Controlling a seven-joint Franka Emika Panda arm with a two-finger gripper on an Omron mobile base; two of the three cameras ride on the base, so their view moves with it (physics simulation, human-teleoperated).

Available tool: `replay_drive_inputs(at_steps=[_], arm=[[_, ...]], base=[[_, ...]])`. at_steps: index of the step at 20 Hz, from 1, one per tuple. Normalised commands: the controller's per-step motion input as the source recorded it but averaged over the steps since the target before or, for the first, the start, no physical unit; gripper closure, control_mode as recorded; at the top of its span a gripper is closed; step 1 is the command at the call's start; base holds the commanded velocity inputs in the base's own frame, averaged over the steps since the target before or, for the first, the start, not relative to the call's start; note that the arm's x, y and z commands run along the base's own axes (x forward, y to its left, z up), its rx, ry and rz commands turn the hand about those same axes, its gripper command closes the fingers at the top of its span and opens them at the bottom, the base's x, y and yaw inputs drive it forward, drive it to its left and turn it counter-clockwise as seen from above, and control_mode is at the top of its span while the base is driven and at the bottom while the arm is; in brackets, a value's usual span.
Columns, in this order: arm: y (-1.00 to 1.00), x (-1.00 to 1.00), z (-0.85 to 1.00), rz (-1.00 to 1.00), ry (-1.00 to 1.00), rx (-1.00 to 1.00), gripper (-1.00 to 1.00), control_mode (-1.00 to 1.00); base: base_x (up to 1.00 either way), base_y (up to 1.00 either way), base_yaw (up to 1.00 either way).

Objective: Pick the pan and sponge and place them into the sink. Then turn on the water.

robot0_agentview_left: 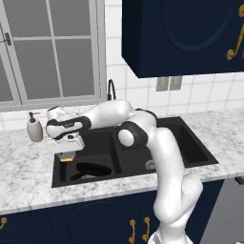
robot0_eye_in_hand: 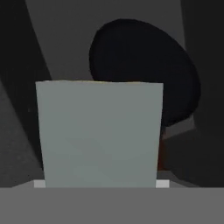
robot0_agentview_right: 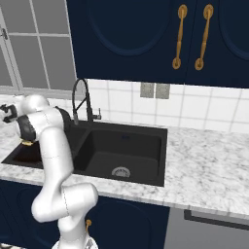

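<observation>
The black sink (robot0_agentview_left: 200,151) has two basins. In its left basin lies the black pan (robot0_agentview_left: 93,168), its brownish handle pointing toward the front left. My gripper (robot0_agentview_left: 66,151) hangs over that basin's left part, just above the pan, shut on the sponge (robot0_agentview_left: 67,156), whose yellow side shows under the hand. In the hand view the sponge's grey-blue face (robot0_eye_in_hand: 99,133) sits close between the fingers and hides them, with the pan (robot0_eye_in_hand: 144,74) beyond it. The dark arched faucet (robot0_agentview_left: 111,89) stands behind the divider; no water runs from it.
A beige soap dispenser (robot0_agentview_left: 34,127) stands on the marble counter (robot0_agentview_left: 28,176) left of the sink, close to my hand. The right basin (robot0_agentview_right: 126,146) holds only its silver drain (robot0_agentview_right: 120,171). A window lies behind, with dark wall cabinets (robot0_agentview_left: 181,33) overhead.
</observation>
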Motion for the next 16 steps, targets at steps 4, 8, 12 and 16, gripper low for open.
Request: replay_drive_inputs(at_steps=[4,8,12,16], arm=[[-0.94,0.04,-0.17,0.00,-0.06,0.20,1.00,-1.00],[-0.13,0.37,-0.25,0.00,0.01,0.01,1.00,-1.00],[0.01,0.23,-0.28,0.00,0.00,0.03,1.00,-1.00],[0.00,0.11,-0.16,0.00,0.00,0.03,1.00,-1.00]], base=[[0.00,0.00,0.00],[0.00,0.00,0.00],[0.00,0.00,0.00],[0.00,0.00,0.00]])
